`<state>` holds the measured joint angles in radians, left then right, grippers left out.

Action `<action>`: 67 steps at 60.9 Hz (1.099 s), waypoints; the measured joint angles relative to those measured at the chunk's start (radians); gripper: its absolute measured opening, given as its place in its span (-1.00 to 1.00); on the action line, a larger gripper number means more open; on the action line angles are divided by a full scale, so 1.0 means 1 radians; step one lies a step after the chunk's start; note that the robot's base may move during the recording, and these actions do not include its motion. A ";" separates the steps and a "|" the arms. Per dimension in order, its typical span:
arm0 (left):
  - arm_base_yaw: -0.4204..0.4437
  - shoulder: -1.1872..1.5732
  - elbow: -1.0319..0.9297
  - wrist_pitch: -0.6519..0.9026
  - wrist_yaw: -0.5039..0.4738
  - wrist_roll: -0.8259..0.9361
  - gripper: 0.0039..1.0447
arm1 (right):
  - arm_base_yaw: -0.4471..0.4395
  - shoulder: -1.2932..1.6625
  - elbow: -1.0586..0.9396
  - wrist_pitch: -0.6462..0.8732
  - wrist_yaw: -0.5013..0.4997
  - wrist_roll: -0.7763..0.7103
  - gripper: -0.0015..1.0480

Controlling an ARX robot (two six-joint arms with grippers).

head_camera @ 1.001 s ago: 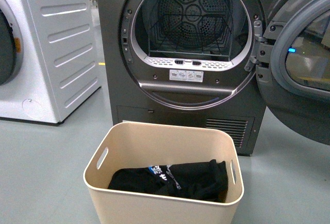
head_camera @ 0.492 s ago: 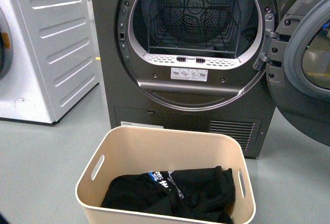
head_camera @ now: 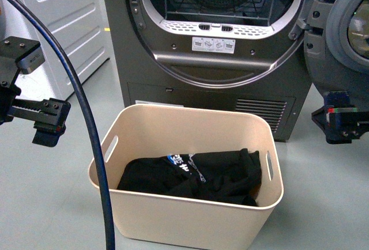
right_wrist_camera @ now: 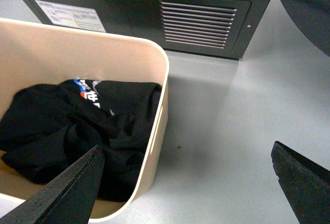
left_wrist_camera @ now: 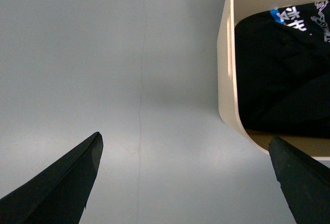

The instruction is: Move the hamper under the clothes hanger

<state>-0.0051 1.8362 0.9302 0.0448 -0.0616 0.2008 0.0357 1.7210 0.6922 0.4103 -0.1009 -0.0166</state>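
Observation:
The beige hamper [head_camera: 190,112] stands on the grey floor in front of the dryer, with a black garment [head_camera: 196,175] with a blue and white print lying in it. My left gripper [head_camera: 36,91] is open and empty, a little to the left of the hamper's left short side. My right gripper [head_camera: 341,124] is open and empty, to the right of its right side. The left wrist view shows the hamper's wall [left_wrist_camera: 224,79] beside one finger [left_wrist_camera: 301,182]. The right wrist view shows its rim [right_wrist_camera: 161,113] and the garment [right_wrist_camera: 77,126]. The clothes hanger is out of view.
A dark grey dryer [head_camera: 173,71] stands right behind the hamper, its round door [head_camera: 340,31] swung open to the right. A white machine [head_camera: 63,8] stands at the far left. A dark blue cable [head_camera: 86,123] arcs down across the left of the front view.
Both grippers have come into the front view, one on each side of the hamper. The camera has tilted down and the dryer now looms larger. The hamper still stands before the dryer.

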 joint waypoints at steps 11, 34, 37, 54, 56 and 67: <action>0.012 0.119 0.066 0.029 0.005 0.006 0.88 | 0.012 0.196 0.132 0.008 0.043 -0.068 0.85; 0.013 0.304 0.208 0.082 -0.029 -0.087 0.88 | 0.115 0.482 0.365 -0.096 0.069 -0.167 0.85; 0.005 0.328 0.223 0.090 -0.014 -0.087 0.88 | 0.117 0.501 0.382 -0.097 0.074 -0.166 0.85; -0.025 0.473 0.351 0.113 0.048 -0.126 0.88 | 0.135 0.610 0.503 -0.136 0.095 -0.135 0.85; -0.026 0.483 0.359 0.113 0.053 -0.129 0.88 | 0.136 0.620 0.512 -0.138 0.099 -0.135 0.85; -0.061 0.560 0.404 0.116 0.079 -0.125 0.88 | 0.140 0.693 0.584 -0.167 0.134 -0.117 0.85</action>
<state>-0.0666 2.3962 1.3346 0.1612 0.0170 0.0761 0.1757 2.4142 1.2766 0.2436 0.0330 -0.1333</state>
